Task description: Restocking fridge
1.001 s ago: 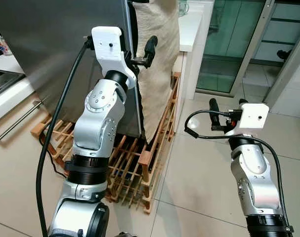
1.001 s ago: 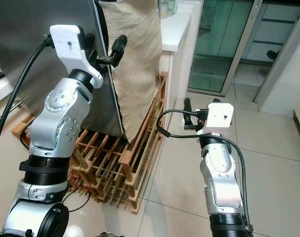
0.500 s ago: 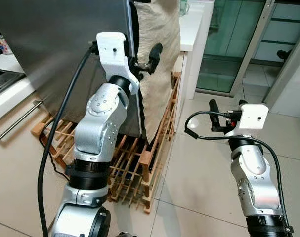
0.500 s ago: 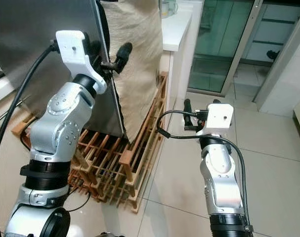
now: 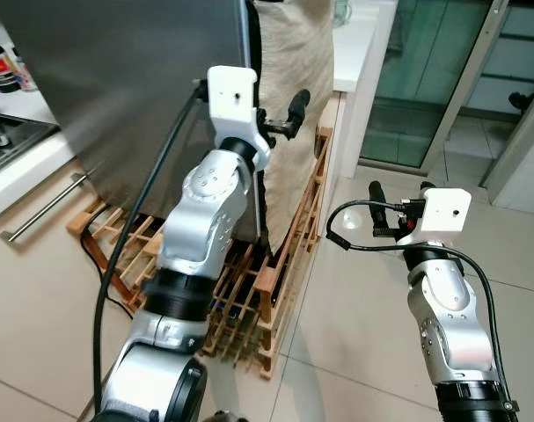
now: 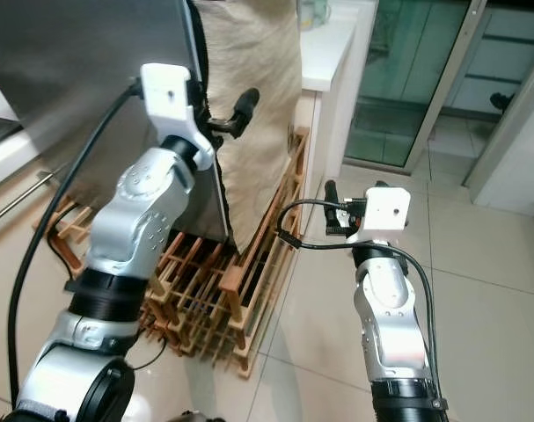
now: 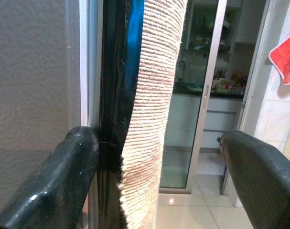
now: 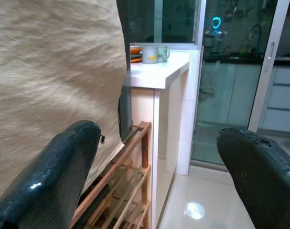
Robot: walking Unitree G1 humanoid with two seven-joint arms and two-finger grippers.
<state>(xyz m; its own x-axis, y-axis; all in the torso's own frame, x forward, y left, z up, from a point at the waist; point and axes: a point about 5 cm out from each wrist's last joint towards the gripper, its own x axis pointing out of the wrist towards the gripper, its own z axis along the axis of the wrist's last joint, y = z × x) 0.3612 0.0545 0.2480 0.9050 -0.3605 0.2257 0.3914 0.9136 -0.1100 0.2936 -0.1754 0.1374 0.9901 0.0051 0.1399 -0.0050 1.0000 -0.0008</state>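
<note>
The grey steel fridge door fills the upper left. A beige woven cloth hangs down over its right edge. My left gripper is raised to that edge and stands open. In the left wrist view one finger rests by the dark door seal, the cloth hangs between the fingers, and the other finger is well apart. My right gripper is held low over the floor tiles on the right, open, with nothing in it.
A wooden slatted rack lies on the floor at the fridge's foot. A white counter with mugs stands behind the cloth. Glass sliding doors are at the back right. A kitchen unit with a bar handle is on the left.
The view has shifted a little. My left arm has swung right along the door edge, bringing its fingers further over the cloth. The right arm has kept its pose.
</note>
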